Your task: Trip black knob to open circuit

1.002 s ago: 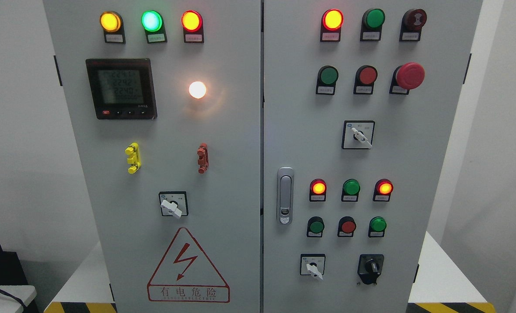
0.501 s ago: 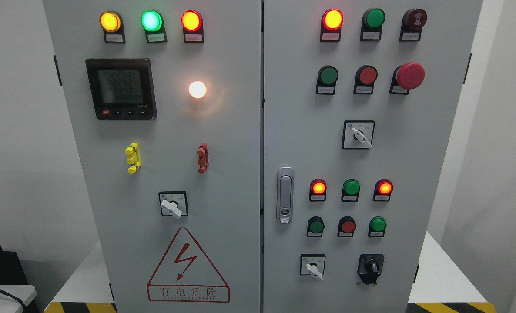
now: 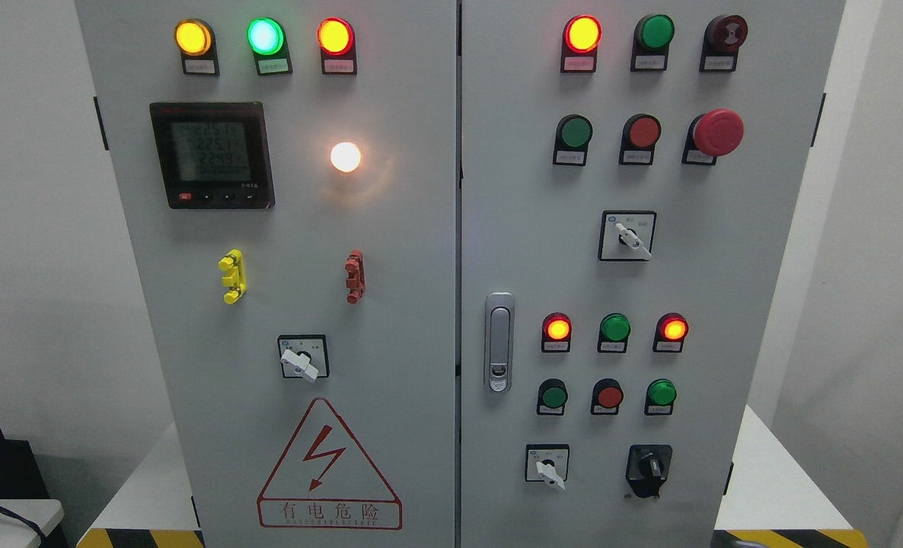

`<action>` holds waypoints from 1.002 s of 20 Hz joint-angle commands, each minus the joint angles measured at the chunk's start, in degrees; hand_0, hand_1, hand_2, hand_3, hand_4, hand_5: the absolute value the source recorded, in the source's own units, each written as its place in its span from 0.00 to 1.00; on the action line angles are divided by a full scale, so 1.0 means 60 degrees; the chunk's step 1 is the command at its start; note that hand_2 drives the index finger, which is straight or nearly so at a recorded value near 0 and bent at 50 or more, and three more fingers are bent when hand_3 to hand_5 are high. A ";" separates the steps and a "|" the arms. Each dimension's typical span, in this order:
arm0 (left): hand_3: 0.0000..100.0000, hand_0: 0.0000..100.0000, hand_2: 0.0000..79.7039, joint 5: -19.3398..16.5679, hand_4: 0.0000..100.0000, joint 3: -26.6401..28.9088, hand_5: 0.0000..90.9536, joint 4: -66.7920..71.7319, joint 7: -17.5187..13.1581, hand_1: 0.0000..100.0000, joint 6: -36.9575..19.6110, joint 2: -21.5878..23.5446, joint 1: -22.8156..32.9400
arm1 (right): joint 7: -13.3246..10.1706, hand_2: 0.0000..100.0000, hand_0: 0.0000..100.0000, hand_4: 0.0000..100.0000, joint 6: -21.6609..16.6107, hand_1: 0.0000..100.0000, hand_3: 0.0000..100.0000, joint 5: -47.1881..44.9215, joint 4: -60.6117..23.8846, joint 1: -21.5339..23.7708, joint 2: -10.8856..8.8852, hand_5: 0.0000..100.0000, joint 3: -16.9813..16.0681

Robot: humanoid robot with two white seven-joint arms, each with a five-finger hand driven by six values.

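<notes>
The black knob (image 3: 649,469) sits at the lower right of the grey cabinet's right door (image 3: 512,228), on a black square base, its handle standing nearly upright. To its left is a white-handled selector switch (image 3: 547,465). A small dark shape peeks in at the bottom edge of the head view, right of the middle; I cannot tell what it is.
The right door carries red and green lamps and buttons, a red mushroom stop button (image 3: 716,132), another selector (image 3: 627,237) and a silver door latch (image 3: 499,342). The left door (image 3: 390,304) has a meter (image 3: 212,155), lamps and a warning triangle (image 3: 329,466).
The meter digits have changed. A small dark shape has appeared at the bottom edge, right of the middle. The knob and switches stand as before.
</notes>
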 commanded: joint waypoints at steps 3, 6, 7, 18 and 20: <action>0.00 0.12 0.00 -0.0322 0.00 0.0000 0.00 0.0000 0.0006 0.39 0.0003 0.0001 -0.0073 | -0.0394 0.40 0.14 0.90 0.0350 0.83 0.83 0.0122 0.1013 -0.0870 0.0534 0.95 0.0757; 0.00 0.12 0.00 -0.0322 0.00 0.0000 0.00 0.0000 0.0006 0.39 0.0003 0.0001 -0.0073 | -0.0481 0.41 0.18 0.90 0.0540 0.82 0.83 0.0137 0.1423 -0.1133 0.0593 0.95 0.0757; 0.00 0.12 0.00 -0.0308 0.00 0.0000 0.00 0.0000 0.0006 0.39 0.0003 0.0001 -0.0073 | -0.0540 0.41 0.20 0.90 0.0570 0.81 0.83 0.0137 0.1541 -0.1221 0.0622 0.95 0.0757; 0.00 0.12 0.00 -0.0322 0.00 0.0000 0.00 0.0000 0.0006 0.39 0.0003 -0.0014 -0.0073 | -0.0906 0.41 0.21 0.91 0.0585 0.80 0.83 0.0210 0.2420 -0.1896 0.0637 0.96 0.0610; 0.00 0.12 0.00 -0.0322 0.00 0.0000 0.00 0.0000 0.0006 0.39 0.0003 0.0001 -0.0073 | -0.0965 0.41 0.22 0.91 0.0585 0.80 0.83 0.0210 0.2450 -0.1896 0.0637 0.95 0.0581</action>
